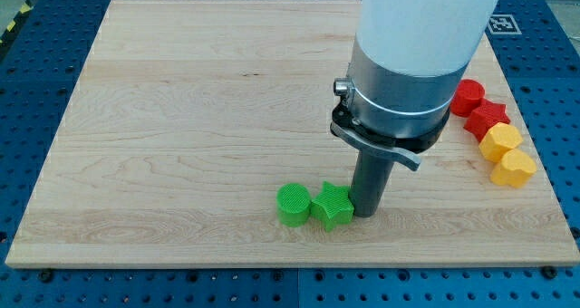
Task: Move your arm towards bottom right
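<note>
Arm (412,63) of ours comes down from the view's top, right of the middle, and it ends in a dark rod; we have no end effector that opens or closes, so nothing is held. Our tip (367,214) stands on the desk (181,118) in the lower middle part, and it is touching, or very nearly touching, the right side of the green star block (332,207). We cannot tell if there is a thin gap between them.

On the view's left of the star lies the green round block (294,205), touching it. Both green blocks are near the bottom edge of the desk, with only a narrow strip of wood under them.

From our tip towards the view's bottom right the wood is open until the corner. On the right edge, higher than the tip, four blocks stand in a slanted chain: the red round block (468,97), the red star block (488,119), the yellow hexagonal block, and the yellow block (500,142) of unclear shape. This last one is just beside the right edge.

We count two green, two red and two yellow blocks, six together. The whole left half of the desk is also open.
</note>
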Robot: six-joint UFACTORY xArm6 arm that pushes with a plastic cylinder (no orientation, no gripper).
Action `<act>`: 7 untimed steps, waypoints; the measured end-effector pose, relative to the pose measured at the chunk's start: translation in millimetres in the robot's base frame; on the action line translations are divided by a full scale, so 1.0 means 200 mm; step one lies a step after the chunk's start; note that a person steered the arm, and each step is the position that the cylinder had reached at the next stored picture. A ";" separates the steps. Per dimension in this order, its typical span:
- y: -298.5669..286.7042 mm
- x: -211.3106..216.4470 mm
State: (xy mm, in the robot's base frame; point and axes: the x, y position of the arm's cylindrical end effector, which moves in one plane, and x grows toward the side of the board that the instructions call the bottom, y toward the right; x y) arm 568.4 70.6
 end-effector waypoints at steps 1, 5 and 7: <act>-0.02 0.00; 0.33 0.00; 0.71 0.00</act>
State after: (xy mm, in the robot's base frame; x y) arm 567.6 213.4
